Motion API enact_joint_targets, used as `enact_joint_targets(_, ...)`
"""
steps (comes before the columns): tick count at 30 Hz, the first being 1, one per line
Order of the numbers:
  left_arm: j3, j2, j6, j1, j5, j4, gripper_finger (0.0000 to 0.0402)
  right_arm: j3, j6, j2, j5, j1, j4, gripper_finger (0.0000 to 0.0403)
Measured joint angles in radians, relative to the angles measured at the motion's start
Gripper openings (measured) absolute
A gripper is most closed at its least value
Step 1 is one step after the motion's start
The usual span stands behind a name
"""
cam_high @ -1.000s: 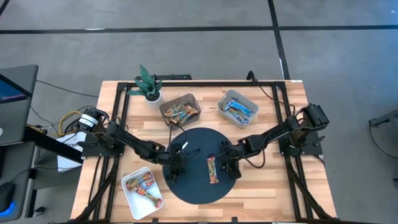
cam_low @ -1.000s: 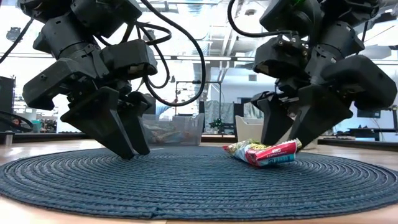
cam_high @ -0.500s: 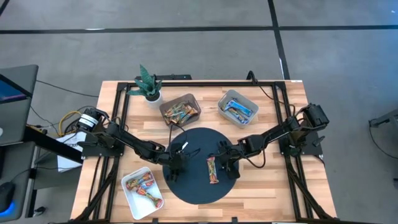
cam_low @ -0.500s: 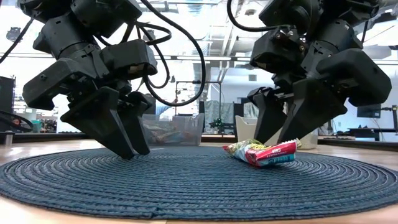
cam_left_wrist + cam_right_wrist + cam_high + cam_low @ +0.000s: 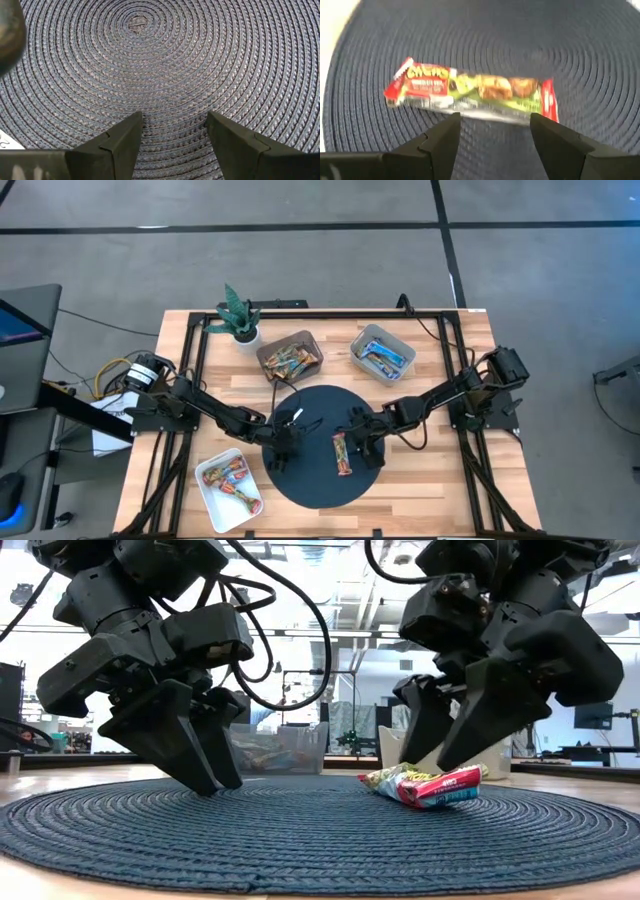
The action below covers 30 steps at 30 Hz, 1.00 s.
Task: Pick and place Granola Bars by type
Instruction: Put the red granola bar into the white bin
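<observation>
One granola bar (image 5: 343, 453) in a red-and-green wrapper lies flat on the round dark blue woven mat (image 5: 318, 480), right of the mat's middle. My right gripper (image 5: 362, 446) hangs open just above and beside it. In the right wrist view the bar (image 5: 470, 90) lies across, just beyond the open fingers (image 5: 495, 127), untouched. In the low view the right fingertips (image 5: 432, 762) stand a little above the bar (image 5: 428, 786). My left gripper (image 5: 283, 448) is open over the mat's left part, its tips (image 5: 215, 783) close to the bare weave (image 5: 175, 75).
At the table's far side stand a brown bin (image 5: 290, 357) of multicoloured bars, a grey bin (image 5: 383, 355) of blue bars and a small potted plant (image 5: 238, 315). A white tray (image 5: 230, 483) with red and orange bars sits near the front left. A black frame edges the table.
My right gripper has tipped its fingertips a little up and toward the table's left, but they still stand beside the bar. It stays open. The bar and my left gripper have kept still.
</observation>
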Motion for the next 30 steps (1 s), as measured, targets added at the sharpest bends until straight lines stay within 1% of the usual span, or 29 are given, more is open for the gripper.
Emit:
enact_joint_targets(5, 0.0, 0.0, 0.001, 0.0, 0.0, 0.0, 0.0219, 0.0, 0.049, 0.0, 0.02, 0.0, -0.055, 0.0234)
enact_joint_targets(13, 0.0, 0.0, 0.001, 0.0, 0.0, 0.001, 0.0219, 0.0, 0.022, 0.001, 0.019, 0.0, 0.0, 0.0234)
enact_joint_targets(22, 0.0, 0.0, 0.002, 0.0, 0.0, 0.002, 0.0219, 0.0, 0.057, 0.001, 0.019, 0.0, -0.035, 0.0234)
enact_joint_targets(30, 0.0, 0.0, 0.002, 0.0, -0.001, 0.003, 0.0219, 0.0, 0.044, 0.005, 0.019, 0.0, 0.002, 0.0234)
